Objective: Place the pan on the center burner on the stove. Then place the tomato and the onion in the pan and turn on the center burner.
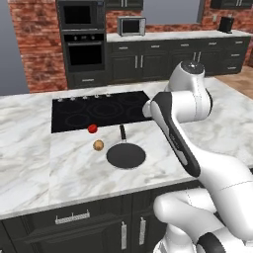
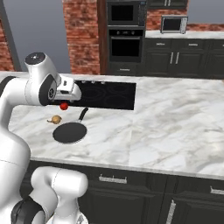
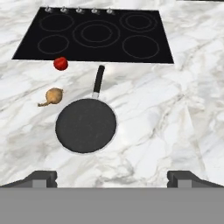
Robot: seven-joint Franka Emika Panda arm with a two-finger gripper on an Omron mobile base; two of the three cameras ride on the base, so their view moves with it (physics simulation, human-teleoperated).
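The pan (image 3: 86,125) is seen on the marble surface (image 3: 148,113), just before the stove (image 3: 94,35), handle pointing toward it. The end effector (image 3: 112,178) is held wide open above, empty. The handle is best gripped squarely, then carried level to the center burner (image 3: 93,33).

Matt dark pan (image 3: 86,125) (metallic rim), glossy black glass stove (image 3: 94,35), veined marble counter (image 3: 148,113).

even, bright, sharp rendered light
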